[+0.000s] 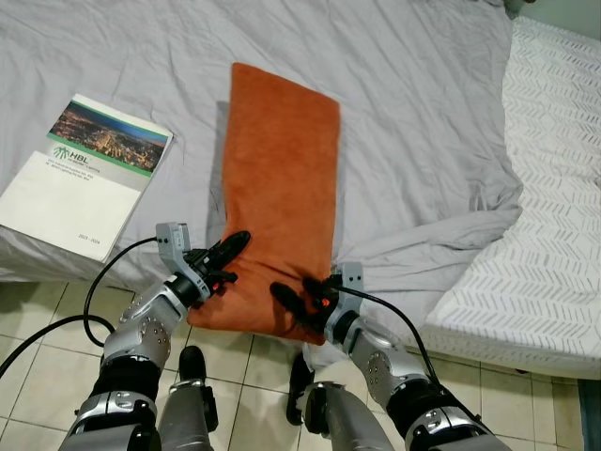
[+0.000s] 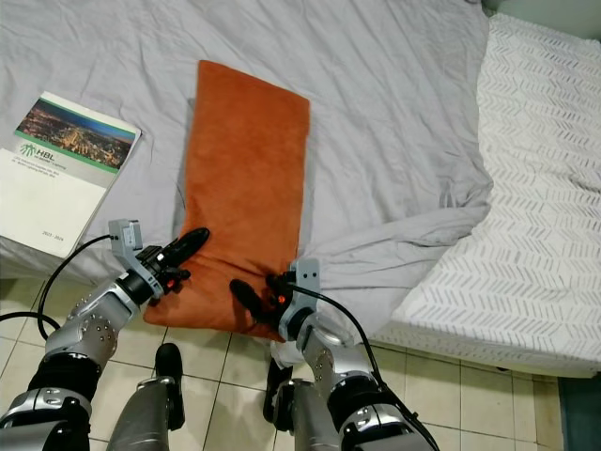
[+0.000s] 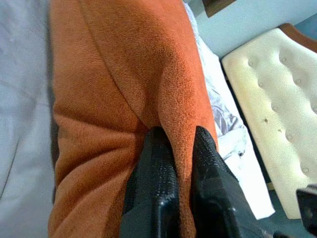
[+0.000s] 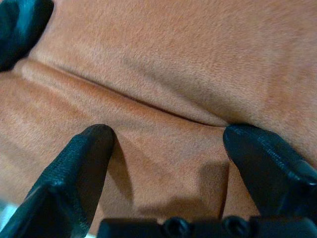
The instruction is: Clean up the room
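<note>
A bed (image 1: pixel 404 113) under a rumpled grey sheet (image 1: pixel 141 56) stands before me, a white patterned mattress (image 1: pixel 554 188) bared at its right side; tiled floor (image 1: pixel 38 366) lies below; a booklet (image 1: pixel 84 174) rests near the left edge. An orange pillow (image 1: pixel 277 178) lies lengthwise, its near end hanging over the bed's front edge between my grippers. My left gripper (image 1: pixel 228 249) is clenched on a fold at the pillow's left side; my right gripper (image 1: pixel 293 299) is spread wide, fingers (image 4: pixel 79 163) pressed against the fabric.
</note>
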Controlling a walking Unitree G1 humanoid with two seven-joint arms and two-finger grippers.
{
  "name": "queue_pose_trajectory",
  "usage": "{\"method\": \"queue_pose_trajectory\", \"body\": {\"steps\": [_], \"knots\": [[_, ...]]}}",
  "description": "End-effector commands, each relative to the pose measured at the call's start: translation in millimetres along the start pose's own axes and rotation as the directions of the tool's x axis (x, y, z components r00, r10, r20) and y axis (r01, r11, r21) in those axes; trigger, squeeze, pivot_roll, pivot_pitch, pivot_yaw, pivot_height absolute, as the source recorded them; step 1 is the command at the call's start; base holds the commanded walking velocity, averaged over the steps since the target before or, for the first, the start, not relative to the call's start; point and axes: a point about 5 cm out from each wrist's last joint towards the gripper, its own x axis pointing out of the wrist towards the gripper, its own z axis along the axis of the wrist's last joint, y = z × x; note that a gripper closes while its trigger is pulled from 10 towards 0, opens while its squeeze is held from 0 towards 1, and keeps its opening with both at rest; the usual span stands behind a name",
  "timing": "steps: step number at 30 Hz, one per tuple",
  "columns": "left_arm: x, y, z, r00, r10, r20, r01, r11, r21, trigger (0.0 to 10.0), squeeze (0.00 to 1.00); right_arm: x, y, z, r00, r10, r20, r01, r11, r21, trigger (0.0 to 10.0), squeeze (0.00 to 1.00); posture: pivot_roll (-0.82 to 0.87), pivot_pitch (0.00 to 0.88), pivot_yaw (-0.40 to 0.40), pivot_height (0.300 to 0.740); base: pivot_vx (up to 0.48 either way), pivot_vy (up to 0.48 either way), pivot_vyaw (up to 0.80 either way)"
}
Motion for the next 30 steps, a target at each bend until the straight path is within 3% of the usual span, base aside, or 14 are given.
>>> {"method": "queue_pose_trajectory", "body": {"steps": [1,4,10,13,17,18,19,21,23,24,30], "knots": [[-10.2,0.6,-5.4,0.999,-0.033,-0.005,0.033,0.999,-0.010,0.0,0.00,-20.0,-38.8,29.8,0.967,-0.211,0.146,0.218,0.975,-0.033,10.0,0.00,-0.08,0.776,-0.219,0.740,0.000,0.000,0.00],[-14.2,0.1,-7.0,0.999,-0.034,-0.011,0.034,0.999,-0.012,0.0,0.00,-38.2,-55.8,54.0,0.919,-0.288,0.268,0.316,0.946,-0.067,10.0,0.00,-0.08,0.775,-0.222,0.740,0.000,0.000,0.00],[-18.5,0.6,-11.0,0.999,-0.028,-0.026,0.028,0.999,-0.017,0.0,0.00,-56.5,-77.7,52.4,0.888,-0.374,0.268,0.410,0.907,-0.093,10.0,0.00,-0.08,0.774,-0.221,0.740,0.000,0.000,0.00],[-20.8,0.0,-13.2,0.999,-0.026,-0.038,0.026,0.999,-0.019,0.0,0.00,-60.1,-81.2,62.8,0.871,-0.379,0.312,0.429,0.897,-0.108,10.0,0.00,-0.08,0.774,-0.221,0.740,0.000,0.000,0.00],[-23.2,-0.1,-15.2,0.998,-0.029,-0.054,0.027,0.999,-0.020,0.0,0.00,-59.4,-81.4,60.4,0.884,-0.372,0.283,0.419,0.899,-0.125,10.0,0.00,-0.08,0.775,-0.217,0.740,0.000,0.000,0.00],[-24.0,0.0,-16.0,0.998,-0.027,-0.059,0.026,0.999,-0.021,0.0,0.00,-58.3,-82.4,47.2,0.904,-0.366,0.218,0.394,0.913,-0.101,10.0,0.00,-0.08,0.776,-0.220,0.740,0.000,0.000,0.00],[-24.0,0.0,-16.0,0.998,-0.027,-0.059,0.026,0.999,-0.021,0.0,0.00,-58.3,-82.4,47.2,0.904,-0.366,0.218,0.394,0.913,-0.101,10.0,0.00,-0.08,0.776,-0.220,0.740,0.000,0.000,0.00],[-25.1,-0.8,-16.1,0.998,-0.029,-0.059,0.028,0.999,-0.019,0.0,0.00,-52.1,-75.6,24.5,0.941,-0.317,0.119,0.323,0.946,-0.034,10.0,0.00,-0.08,0.776,-0.220,0.740,0.000,0.000,0.00],[-25.5,-1.0,-16.0,0.998,-0.029,-0.060,0.028,0.999,-0.019,0.0,0.00,-50.5,-73.6,20.5,0.947,-0.305,0.104,0.309,0.951,-0.022,10.0,0.00,-0.08,0.776,-0.220,0.740,0.000,0.000,0.00],[-25.8,-1.0,-15.5,0.998,-0.028,-0.063,0.027,0.999,-0.017,0.0,0.00,-40.6,-61.1,14.1,0.972,-0.225,0.072,0.224,0.974,0.023,10.0,0.00,-0.07,0.772,-0.215,0.740,0.000,0.000,0.00],[-26.5,-0.9,-14.3,0.997,-0.029,-0.071,0.028,1.000,-0.012,0.0,0.00,-26.4,-42.0,1.7,0.990,-0.141,0.011,0.141,0.989,0.043,10.0,0.00,-0.07,0.778,-0.215,0.740,0.000,0.000,0.00]]}}
